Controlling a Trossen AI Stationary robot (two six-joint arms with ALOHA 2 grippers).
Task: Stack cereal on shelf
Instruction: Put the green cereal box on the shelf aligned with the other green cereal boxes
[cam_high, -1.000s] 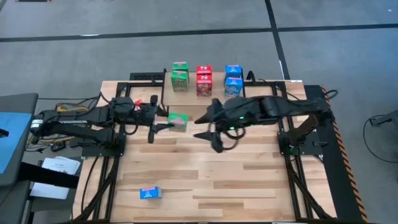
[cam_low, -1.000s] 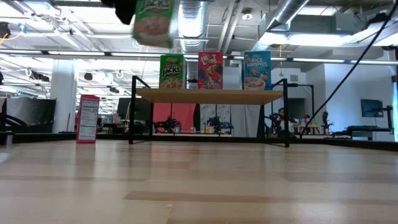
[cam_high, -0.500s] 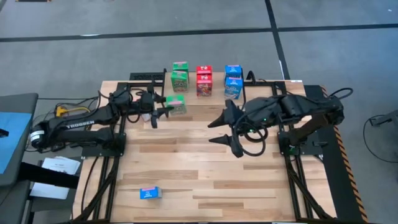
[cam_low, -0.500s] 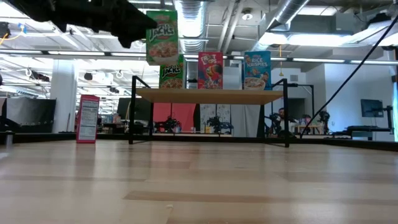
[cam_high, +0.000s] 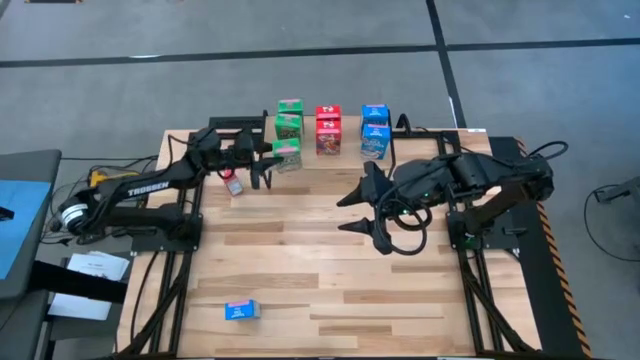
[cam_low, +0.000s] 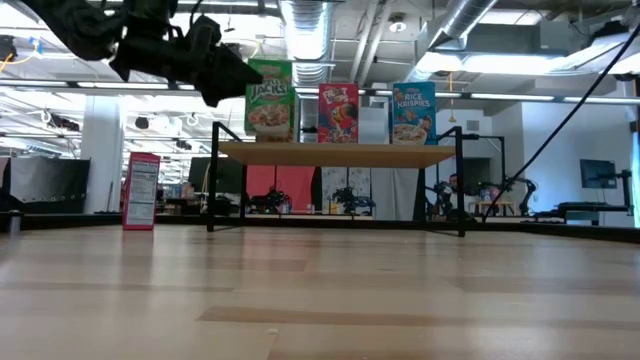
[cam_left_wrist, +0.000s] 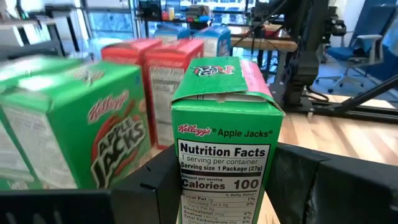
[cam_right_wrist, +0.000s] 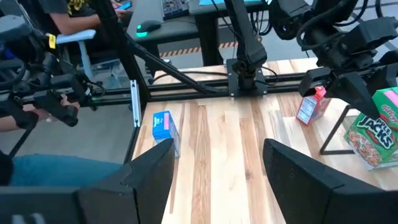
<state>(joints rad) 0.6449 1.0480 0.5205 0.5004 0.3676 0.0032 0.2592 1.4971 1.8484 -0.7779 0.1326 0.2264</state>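
Observation:
My left gripper (cam_high: 268, 165) is shut on a green cereal box (cam_high: 286, 157), upright at the near left edge of the shelf (cam_high: 345, 156). In the low view the held box (cam_low: 268, 98) has its bottom about level with the shelf board (cam_low: 340, 152); I cannot tell if it rests on it. Two green (cam_high: 289, 116), two red (cam_high: 328, 128) and two blue boxes (cam_high: 375, 127) stand on the shelf. A red box (cam_high: 233, 185) stands on the table below my left arm. A blue box (cam_high: 241, 311) stands near the table's near edge. My right gripper (cam_high: 352, 212) is open and empty mid-table. My left gripper pinches the green box's upper part between its two fingers, one on each broad face, the narrow nutrition panel facing the wrist. The fingers (cam_low: 215, 80) come about level from the table's left. The box stays upright.
The shelf's black legs (cam_low: 213, 190) stand at the table's far edge. Black rails (cam_high: 160, 290) run along the table's left and right sides. The right wrist view shows the blue box (cam_right_wrist: 163, 126) and the red box (cam_right_wrist: 309, 107) on the bare wood.
My left gripper has carried the green box toward the table's far edge and down, from above mid-table to the shelf's near left edge, the box staying upright. My right gripper has drawn back toward the table's right edge, still open.

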